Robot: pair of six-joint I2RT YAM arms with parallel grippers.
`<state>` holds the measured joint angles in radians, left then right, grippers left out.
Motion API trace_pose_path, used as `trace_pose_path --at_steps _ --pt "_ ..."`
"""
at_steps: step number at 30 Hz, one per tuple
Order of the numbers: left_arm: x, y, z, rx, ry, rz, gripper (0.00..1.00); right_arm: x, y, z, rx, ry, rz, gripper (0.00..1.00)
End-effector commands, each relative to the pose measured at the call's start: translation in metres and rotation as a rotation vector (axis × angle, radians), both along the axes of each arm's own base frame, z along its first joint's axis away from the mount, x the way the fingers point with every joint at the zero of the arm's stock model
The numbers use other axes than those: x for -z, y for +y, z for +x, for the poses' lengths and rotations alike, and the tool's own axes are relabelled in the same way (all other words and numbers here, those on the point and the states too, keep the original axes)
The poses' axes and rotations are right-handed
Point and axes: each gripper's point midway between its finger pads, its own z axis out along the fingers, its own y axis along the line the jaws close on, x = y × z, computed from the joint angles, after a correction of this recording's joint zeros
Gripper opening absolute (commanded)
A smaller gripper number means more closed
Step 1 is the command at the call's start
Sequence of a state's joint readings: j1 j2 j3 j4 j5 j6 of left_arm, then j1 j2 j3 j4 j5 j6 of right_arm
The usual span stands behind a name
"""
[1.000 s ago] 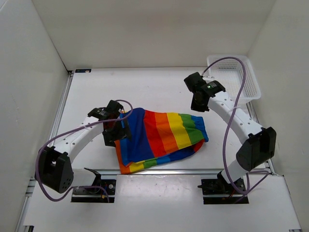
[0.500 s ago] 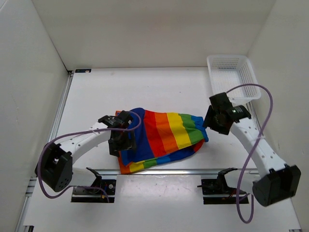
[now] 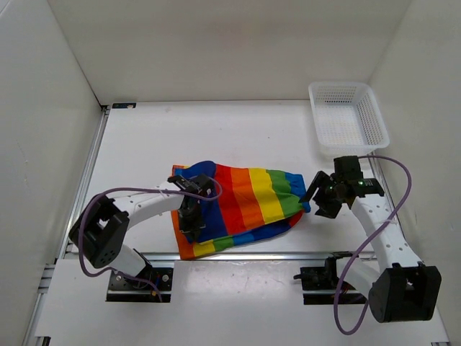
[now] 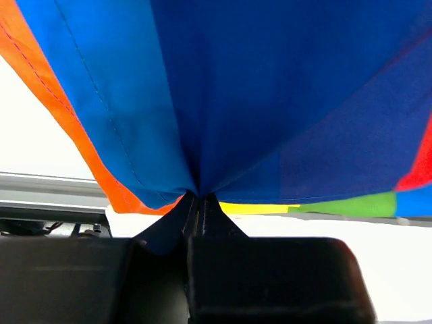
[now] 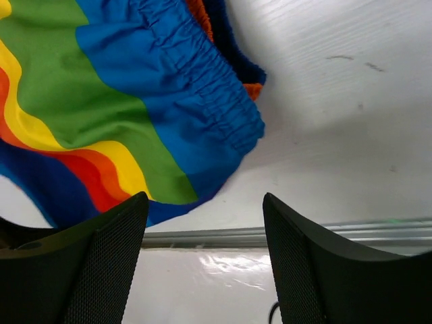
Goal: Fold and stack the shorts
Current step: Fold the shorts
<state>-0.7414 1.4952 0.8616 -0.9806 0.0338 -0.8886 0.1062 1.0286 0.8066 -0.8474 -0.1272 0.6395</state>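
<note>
We see the white table point(image 3: 238, 137) first, walled in on three sides. On it, toward the near edge and between the two arms, lie the shorts point(image 3: 248, 198), loosely spread. Their stripes run from dark blue on the left through red, orange, yellow and green to blue on the right, where the gathered waistband ends. Their near edge lies close to the metal rail point(image 3: 288, 254) along the table front, and an orange strip shows at the near left corner. The left arm point(image 3: 144, 205) curves in from its base to the dark blue end of the cloth, and the right arm point(image 3: 378, 223) reaches up its own side to the waistband end. The white mesh basket point(image 3: 348, 115) stands in the far right corner, well apart from the shorts. The left pincer point(image 4: 198, 202) is closed tight on the shorts, with dark blue cloth gathered into a point between its jaws. The right pincer point(image 5: 206, 223) stands open just beside the waistband, its two black fingers point(image 5: 111, 250) spread apart and holding nothing. It does not touch the table.
</note>
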Motion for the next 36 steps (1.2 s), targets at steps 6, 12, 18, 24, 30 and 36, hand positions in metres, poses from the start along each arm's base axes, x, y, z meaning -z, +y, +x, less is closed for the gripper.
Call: trace_pose_path --at_steps 6,12,18,24,30,36 --pt "-0.037 -0.009 0.027 -0.012 -0.128 -0.025 0.11 0.018 0.031 0.010 0.015 0.035 0.246 0.67" --pt "-0.066 -0.005 0.034 -0.016 -0.185 -0.019 0.11 0.030 0.005 0.031 0.103 -0.006 0.092 0.16" --pt "-0.127 -0.001 0.073 -0.031 -0.340 -0.044 0.11 -0.021 -0.002 0.089 0.081 -0.153 0.040 0.00" --pt "-0.170 0.009 0.079 -0.041 -0.411 -0.086 0.11 -0.078 0.007 0.108 0.010 -0.246 0.005 0.00" --pt "-0.138 0.007 0.024 -0.055 -0.275 -0.183 0.11 -0.041 0.007 0.052 -0.030 -0.154 -0.028 0.00" --pt "-0.078 -0.006 -0.027 -0.005 -0.115 -0.231 0.11 0.019 0.001 0.010 -0.031 -0.043 -0.066 0.11"
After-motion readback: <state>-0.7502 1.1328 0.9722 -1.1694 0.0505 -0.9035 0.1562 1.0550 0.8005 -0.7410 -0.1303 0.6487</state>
